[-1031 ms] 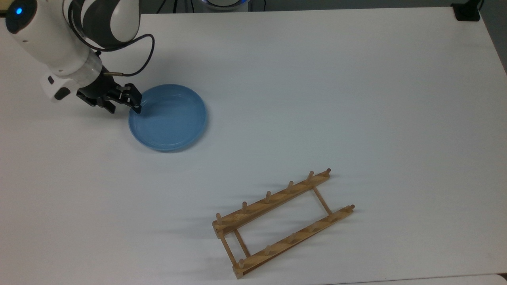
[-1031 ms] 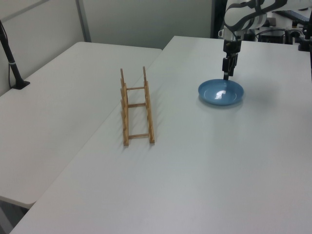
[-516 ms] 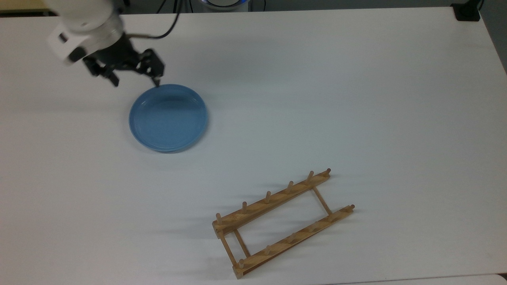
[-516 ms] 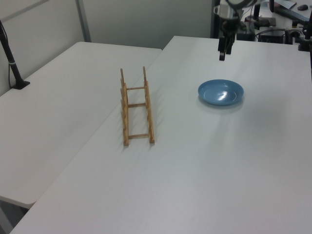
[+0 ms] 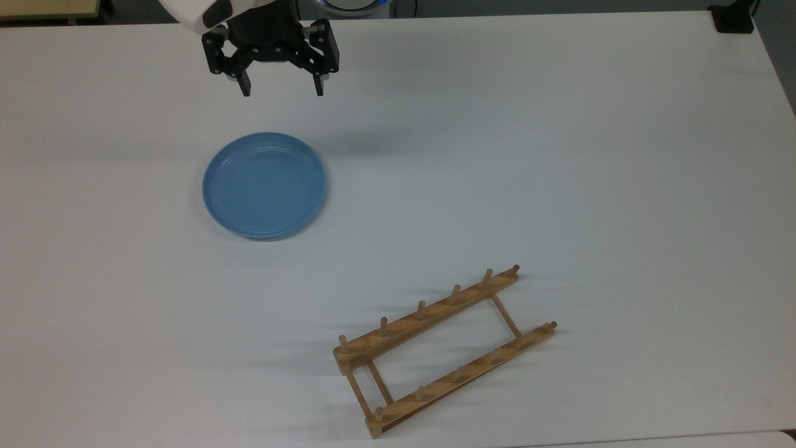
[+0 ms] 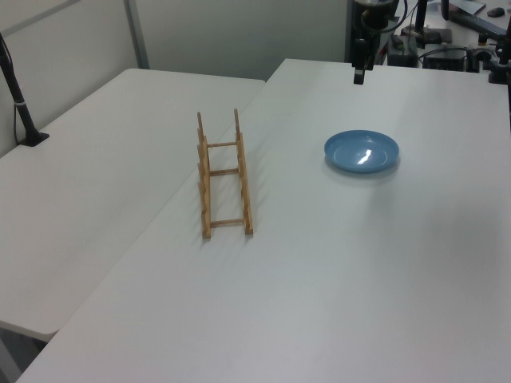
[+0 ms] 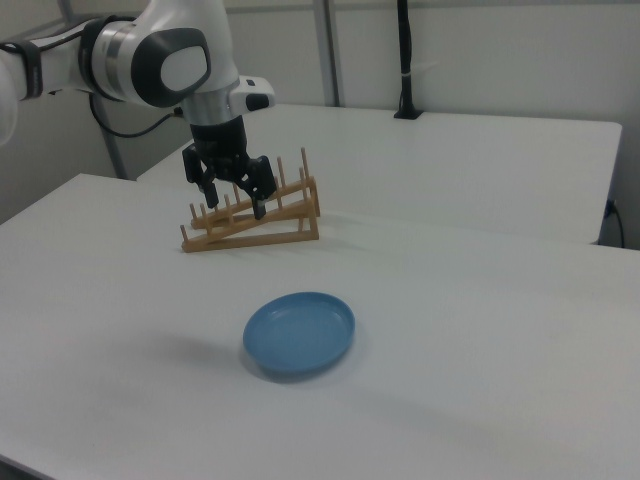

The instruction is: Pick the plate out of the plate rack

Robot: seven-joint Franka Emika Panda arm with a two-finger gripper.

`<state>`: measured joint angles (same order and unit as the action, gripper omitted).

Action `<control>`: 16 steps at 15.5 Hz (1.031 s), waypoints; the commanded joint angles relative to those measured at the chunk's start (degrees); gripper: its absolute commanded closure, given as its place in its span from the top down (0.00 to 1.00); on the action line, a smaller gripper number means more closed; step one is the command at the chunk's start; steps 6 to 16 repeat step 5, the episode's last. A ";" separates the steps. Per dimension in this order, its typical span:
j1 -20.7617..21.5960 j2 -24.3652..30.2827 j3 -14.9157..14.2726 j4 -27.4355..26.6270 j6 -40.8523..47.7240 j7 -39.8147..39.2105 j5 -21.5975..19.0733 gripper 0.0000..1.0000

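The plate [image 5: 263, 185], a round light-blue dish with a shallow raised rim and a glossy, smooth finish, is found lying flat on the white surface [image 5: 559, 155], well apart from the plate rack [image 5: 443, 348], whose light-brown wooden rails and upright pegs carry nothing. The gripper [image 5: 280, 92] is held above the surface beyond the plate's far edge in the top view, its fingers spread apart and empty. The removal is judged complete, so only clearance of the arm is called for next.
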<state>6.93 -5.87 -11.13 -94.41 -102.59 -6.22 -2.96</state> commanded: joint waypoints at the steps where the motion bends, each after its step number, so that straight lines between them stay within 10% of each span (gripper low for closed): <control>1: 1.24 1.04 -0.65 -2.01 0.28 0.77 0.94 1.00; 16: 1.33 0.95 -0.65 -2.10 0.19 0.86 1.02 1.00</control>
